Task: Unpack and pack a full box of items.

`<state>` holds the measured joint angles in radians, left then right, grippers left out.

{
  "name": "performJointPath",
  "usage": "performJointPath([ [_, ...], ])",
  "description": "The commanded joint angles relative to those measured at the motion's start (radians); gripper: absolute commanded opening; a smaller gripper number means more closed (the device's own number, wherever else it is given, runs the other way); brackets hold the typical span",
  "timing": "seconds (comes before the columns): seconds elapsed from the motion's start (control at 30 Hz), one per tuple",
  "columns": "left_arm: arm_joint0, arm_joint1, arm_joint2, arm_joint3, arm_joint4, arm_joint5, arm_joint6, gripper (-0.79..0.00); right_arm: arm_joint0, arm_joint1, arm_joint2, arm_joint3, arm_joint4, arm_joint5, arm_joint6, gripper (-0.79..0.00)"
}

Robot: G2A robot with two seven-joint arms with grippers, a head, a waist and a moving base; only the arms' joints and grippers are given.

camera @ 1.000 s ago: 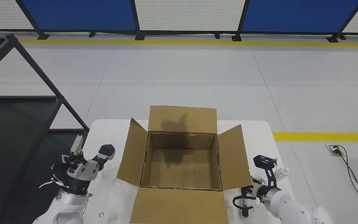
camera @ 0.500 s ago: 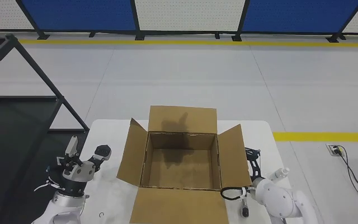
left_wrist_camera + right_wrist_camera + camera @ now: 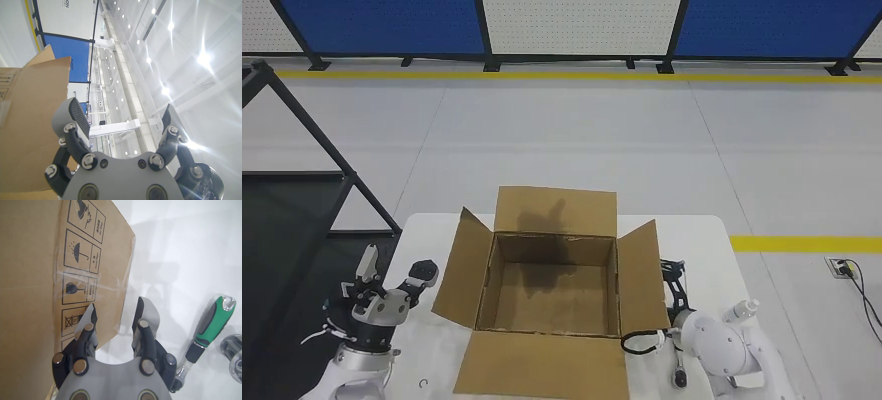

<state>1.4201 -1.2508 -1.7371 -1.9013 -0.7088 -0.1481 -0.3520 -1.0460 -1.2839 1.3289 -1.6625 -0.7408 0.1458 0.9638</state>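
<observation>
A brown cardboard box stands on the white table with all its flaps folded out, and its bare cardboard floor shows. My right gripper is open at the outer edge of the box's right flap. In the right wrist view the flap's corner lies between the fingers of the right gripper. My left gripper is open left of the box with nothing between its fingers. The left gripper points up at the ceiling, beside the left flap.
A ratchet wrench with a green and black handle lies on the table just right of the right gripper. A grey round object sits beside it. A small white item lies by the table's right edge.
My right gripper has swung left to the right flap's edge. The box has slid a little to the left. My left gripper has drifted slightly left.
</observation>
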Motion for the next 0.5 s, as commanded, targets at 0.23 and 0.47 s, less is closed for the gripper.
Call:
performJointPath([
  [0.23,-0.001,0.000,-0.004,0.004,-0.007,-0.001,-0.001,0.000,0.003,0.007,0.001,-0.036,-0.023,0.020,0.001,0.000],
  [0.47,-0.009,0.000,0.000,0.012,-0.008,0.004,-0.007,0.000,-0.062,0.028,0.069,-0.140,-0.100,0.064,0.096,0.000],
])
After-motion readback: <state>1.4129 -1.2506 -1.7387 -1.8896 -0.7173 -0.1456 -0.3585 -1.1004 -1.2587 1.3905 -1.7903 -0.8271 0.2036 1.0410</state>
